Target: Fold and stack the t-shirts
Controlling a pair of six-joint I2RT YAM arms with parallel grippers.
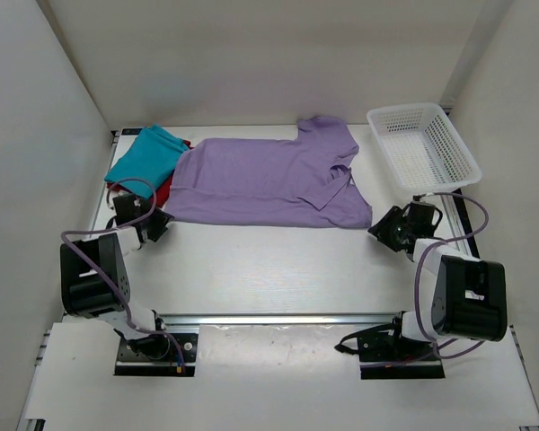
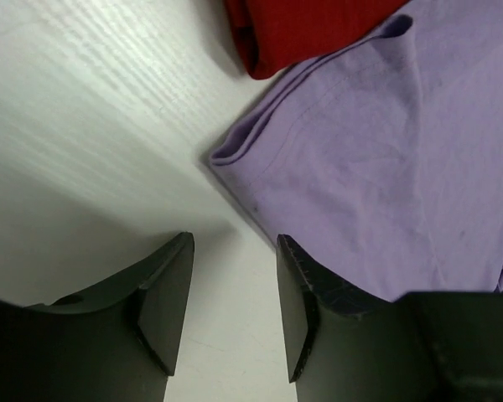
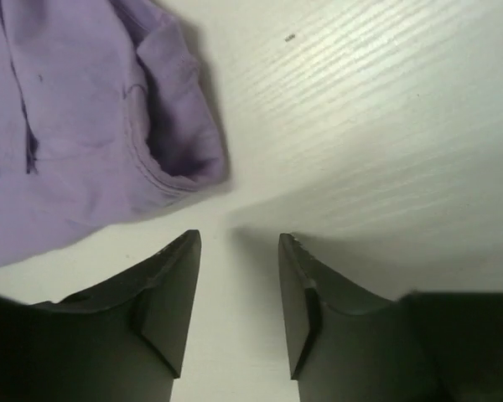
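Note:
The lavender t-shirt [image 1: 269,180] lies spread flat across the back of the table. The folded teal t-shirt [image 1: 146,154] lies on the dark red t-shirt [image 1: 166,190] at the back left, beside the lavender one. My left gripper [image 1: 159,220] is open and empty just short of the lavender shirt's near left corner [image 2: 235,151]; the red shirt [image 2: 310,29] shows behind it. My right gripper [image 1: 384,226] is open and empty just short of the shirt's near right corner [image 3: 180,163].
A white mesh basket [image 1: 422,146] stands at the back right, close to my right arm. White walls enclose the table on three sides. A metal rail [image 1: 278,317] runs along the near edge.

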